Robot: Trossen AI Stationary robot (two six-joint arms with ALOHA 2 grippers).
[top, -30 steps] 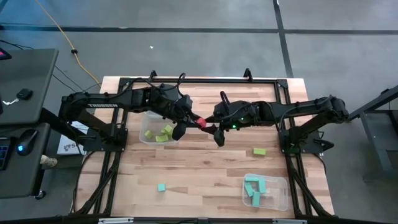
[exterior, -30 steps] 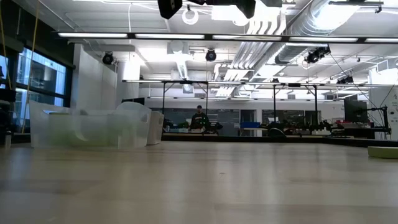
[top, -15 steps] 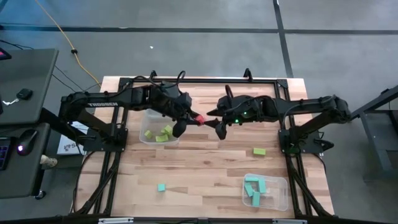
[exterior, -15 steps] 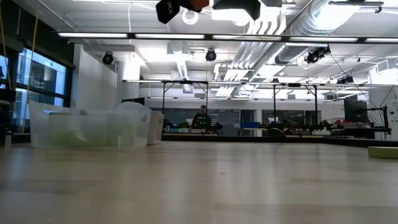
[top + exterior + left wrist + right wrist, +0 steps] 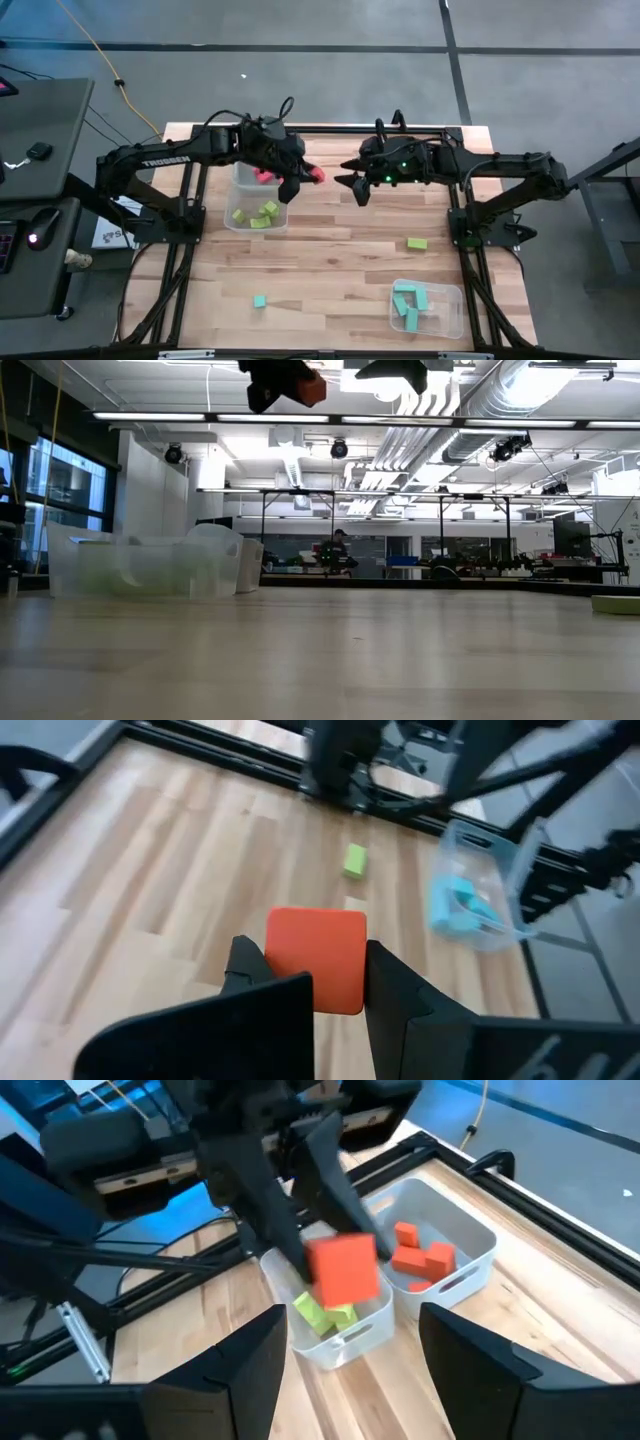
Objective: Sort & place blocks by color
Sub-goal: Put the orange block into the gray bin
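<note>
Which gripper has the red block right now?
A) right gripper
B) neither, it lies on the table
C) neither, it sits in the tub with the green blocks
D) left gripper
D: the left gripper is shut on the red block, the cube pinched between its fingers above the table, while the right gripper stands open and empty a little way off.

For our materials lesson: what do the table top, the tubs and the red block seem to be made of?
Table top: wood, pale planks with visible grain.
Tubs: clear plastic, see-through walls.
Red block: probably painted wood or matte plastic; flat, even colour, no shine.
</note>
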